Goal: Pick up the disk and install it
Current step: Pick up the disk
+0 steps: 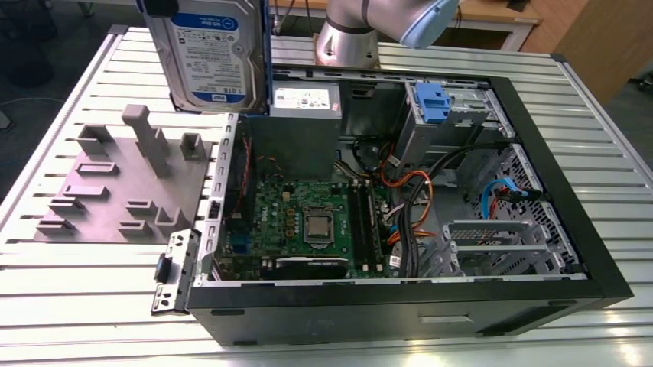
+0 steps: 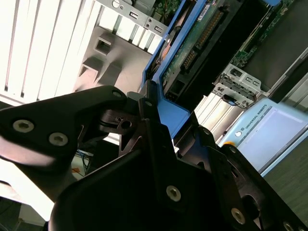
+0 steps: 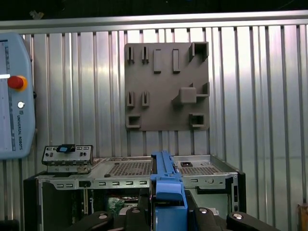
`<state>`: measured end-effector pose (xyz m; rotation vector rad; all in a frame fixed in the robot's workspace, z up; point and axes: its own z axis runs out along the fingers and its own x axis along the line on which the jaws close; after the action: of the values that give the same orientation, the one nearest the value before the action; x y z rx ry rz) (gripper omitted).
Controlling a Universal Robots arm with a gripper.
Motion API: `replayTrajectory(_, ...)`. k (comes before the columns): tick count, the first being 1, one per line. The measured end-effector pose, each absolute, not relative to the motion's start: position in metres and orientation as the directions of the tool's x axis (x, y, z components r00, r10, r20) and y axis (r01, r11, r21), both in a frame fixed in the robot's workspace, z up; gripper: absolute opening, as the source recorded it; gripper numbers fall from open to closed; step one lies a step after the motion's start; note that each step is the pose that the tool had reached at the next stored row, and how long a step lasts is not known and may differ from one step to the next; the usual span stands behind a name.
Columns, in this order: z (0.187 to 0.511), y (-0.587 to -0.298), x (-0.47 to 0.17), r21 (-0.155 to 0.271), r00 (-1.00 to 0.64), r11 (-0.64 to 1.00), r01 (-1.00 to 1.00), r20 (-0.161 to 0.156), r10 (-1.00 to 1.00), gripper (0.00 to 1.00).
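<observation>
Disk [image 1: 209, 57] hung well clear above open PC case [image 1: 408, 310] corner, w/ hand [image 3: 168, 208] clamped on its edge.

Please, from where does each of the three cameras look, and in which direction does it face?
Exterior view: off the arm, above the slatted table, looking down into the open computer case; the arm and the disk, held in the air, show.
First wrist view: on the arm, facing the table and the fixture plate; the gripper shows.
Second wrist view: on the arm, close along the gripper toward the disk's circuit side.
Shared: both wrist views show the gripper shut on the disk; all three show the fixture plate.
</observation>
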<state>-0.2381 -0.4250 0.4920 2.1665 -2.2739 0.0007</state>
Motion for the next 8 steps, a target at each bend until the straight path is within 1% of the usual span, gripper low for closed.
replayTrajectory(8,0.4919,-0.425,-0.2351,0.0,-0.048,0.048,-0.999,0.001,-0.999,0.36)
